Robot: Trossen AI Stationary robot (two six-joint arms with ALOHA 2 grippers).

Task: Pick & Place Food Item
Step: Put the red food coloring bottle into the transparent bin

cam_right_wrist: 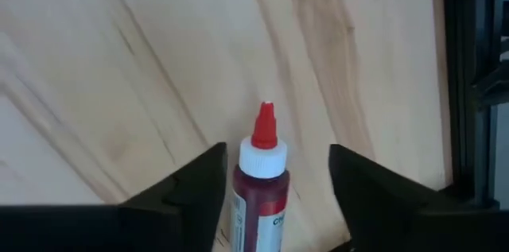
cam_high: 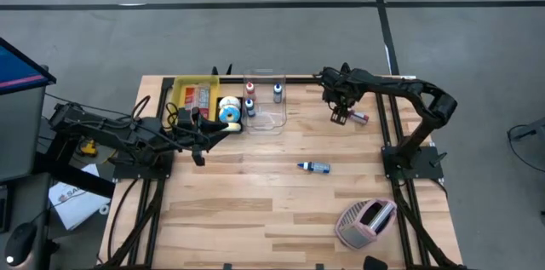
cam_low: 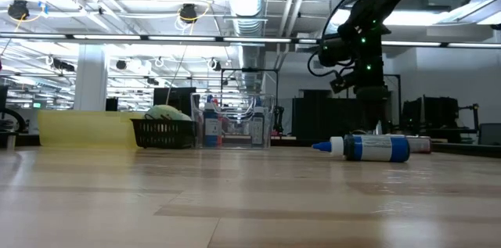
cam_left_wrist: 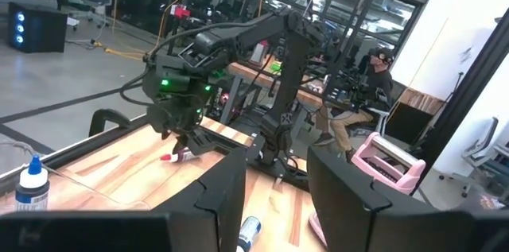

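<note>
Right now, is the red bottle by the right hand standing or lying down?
Lying down: the red bottle rests flat on the table between the right hand's open fingers.

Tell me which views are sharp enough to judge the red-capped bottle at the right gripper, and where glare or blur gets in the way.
Right wrist view: red-capped bottle sharp between the open fingers, evenly lit. High view: even light, no glare, bottle small beside the right gripper. Low view: bright ceiling lights wash the background, near tabletop soft, blue-labelled bottle clear. Left wrist view: own fingers blurred, backlit room.
</note>
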